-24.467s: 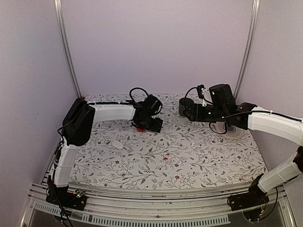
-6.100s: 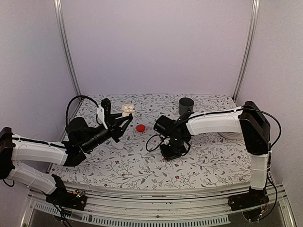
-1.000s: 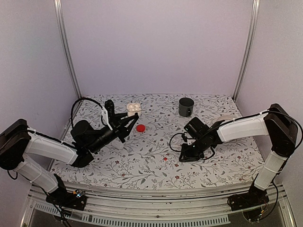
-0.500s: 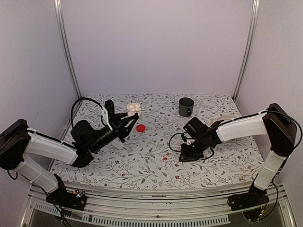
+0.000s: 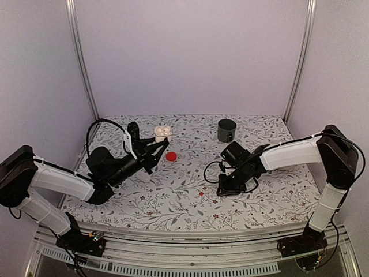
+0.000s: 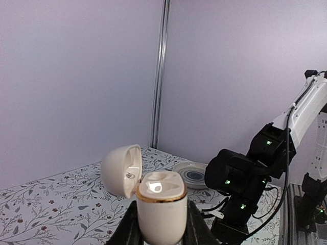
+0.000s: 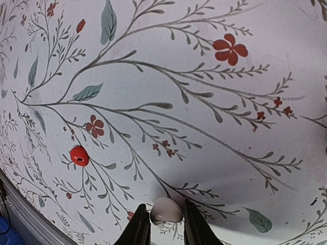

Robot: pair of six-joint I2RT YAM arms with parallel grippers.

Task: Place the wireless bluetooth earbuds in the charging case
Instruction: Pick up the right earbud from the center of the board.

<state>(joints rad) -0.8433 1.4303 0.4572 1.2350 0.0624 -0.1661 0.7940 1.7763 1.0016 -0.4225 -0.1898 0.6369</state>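
Nearer than the grey mug [image 5: 226, 130], the right arm [image 5: 288, 154] reaches in from the right and dips at the wrist. The right gripper [image 7: 166, 225] is down at the table [image 5: 173, 205], its jaws narrow and still open around a small white earbud [image 7: 166, 210]. Well left of the mug, the left arm [image 5: 57, 182] stretches forward, its gripper high over the table. The left gripper [image 6: 159, 232] is clamped on the charging case [image 6: 159, 204], which is raised upright with its lid open.

Disc [image 5: 171, 156] before charging case [image 5: 162, 133]; mug [image 5: 226, 130] right.
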